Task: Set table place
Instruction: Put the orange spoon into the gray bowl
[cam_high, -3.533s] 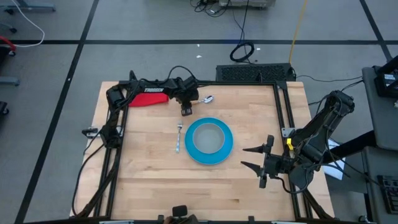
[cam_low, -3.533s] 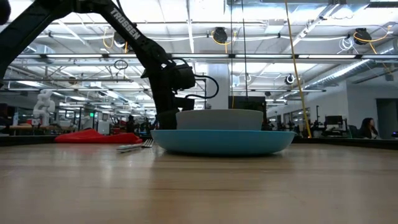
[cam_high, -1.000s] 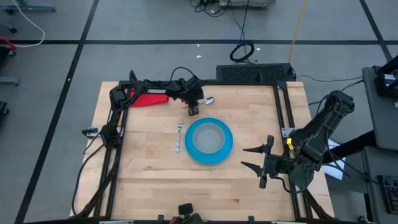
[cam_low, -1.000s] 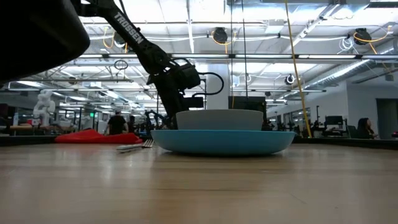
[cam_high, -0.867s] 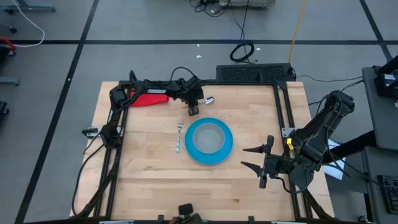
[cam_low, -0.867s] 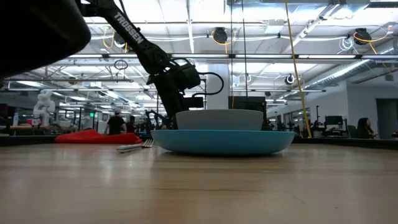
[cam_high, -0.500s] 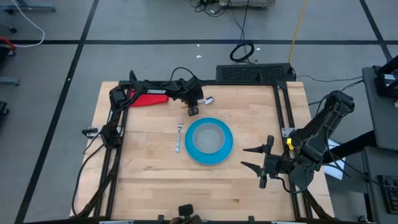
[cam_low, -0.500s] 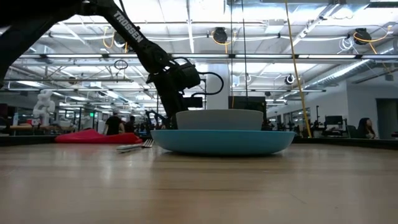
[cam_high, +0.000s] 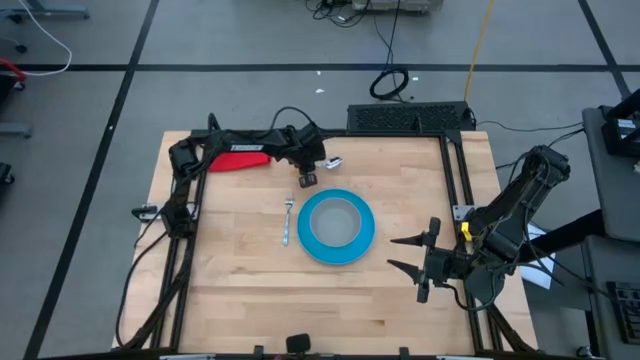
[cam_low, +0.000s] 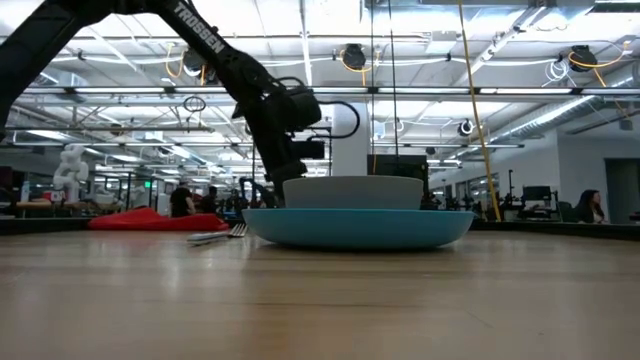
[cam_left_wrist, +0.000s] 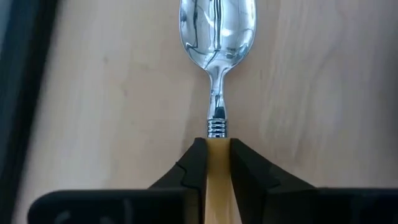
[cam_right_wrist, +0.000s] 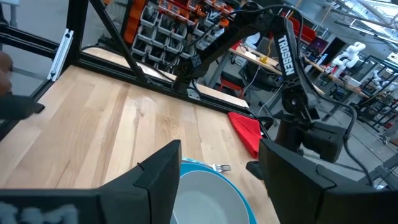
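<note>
Left gripper (cam_left_wrist: 217, 163), near the counter's (cam_high: 240, 290) far edge, has its jaws closed on the orange handle of the spoon (cam_left_wrist: 217, 37), whose bowl is held clear of the wood. The grey bowl (cam_high: 336, 222) sits on the blue plate (cam_high: 310, 240), fork (cam_high: 287, 221) just beside it. Right gripper (cam_high: 412, 266) hangs at the right edge, jaws spread wide and empty.

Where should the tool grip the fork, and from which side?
Grip the fork mid-handle, coming straight down from above. It lies flat on the table, just left of the blue plate, so close the fingers across its narrow width.
</note>
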